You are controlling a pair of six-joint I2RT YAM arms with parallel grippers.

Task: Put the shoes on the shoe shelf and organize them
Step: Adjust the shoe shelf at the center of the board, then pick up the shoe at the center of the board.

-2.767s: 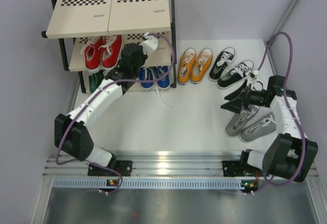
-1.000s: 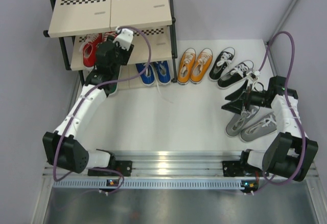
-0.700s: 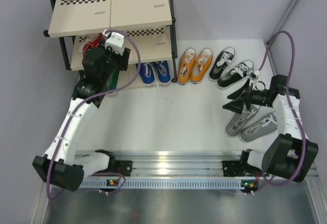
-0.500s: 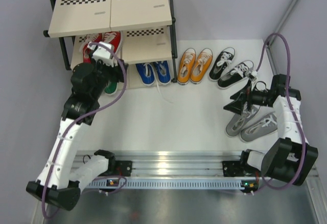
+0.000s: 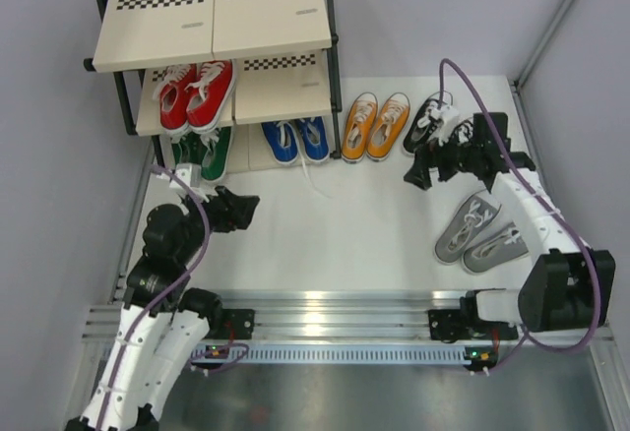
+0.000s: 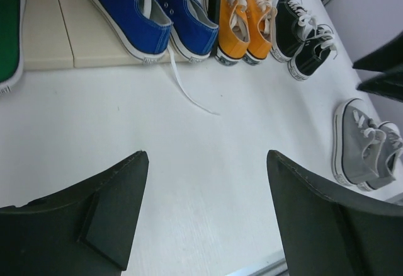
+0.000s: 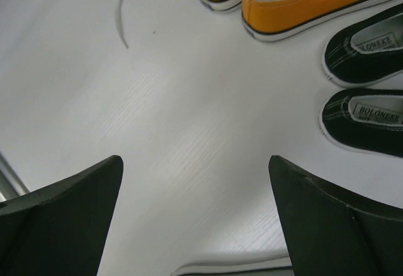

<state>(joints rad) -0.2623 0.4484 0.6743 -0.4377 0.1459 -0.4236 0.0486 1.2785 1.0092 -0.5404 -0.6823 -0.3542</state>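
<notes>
The shoe shelf [image 5: 215,8] stands at the back left. It carries red shoes [image 5: 197,94] on its middle board, with green shoes [image 5: 205,153] and blue shoes [image 5: 297,142] on the bottom board. On the table lie an orange pair [image 5: 375,126], a black pair [image 5: 430,116] and a grey pair [image 5: 482,234]. My left gripper [image 5: 236,210] [image 6: 207,156] hangs open and empty over bare table in front of the shelf. My right gripper [image 5: 421,163] [image 7: 195,159] is open and empty, just in front of the black shoes [image 7: 365,80] and orange shoes [image 7: 302,5].
A loose white lace [image 6: 189,93] trails from a blue shoe [image 6: 151,17] onto the table. Grey walls close in left and right. A metal rail [image 5: 325,303] runs along the near edge. The shelf's top board is bare.
My left arm has pulled back from the shelf to the near left, its jaws opening wider. My right gripper has swung from above the grey pair toward the black and orange pairs.
</notes>
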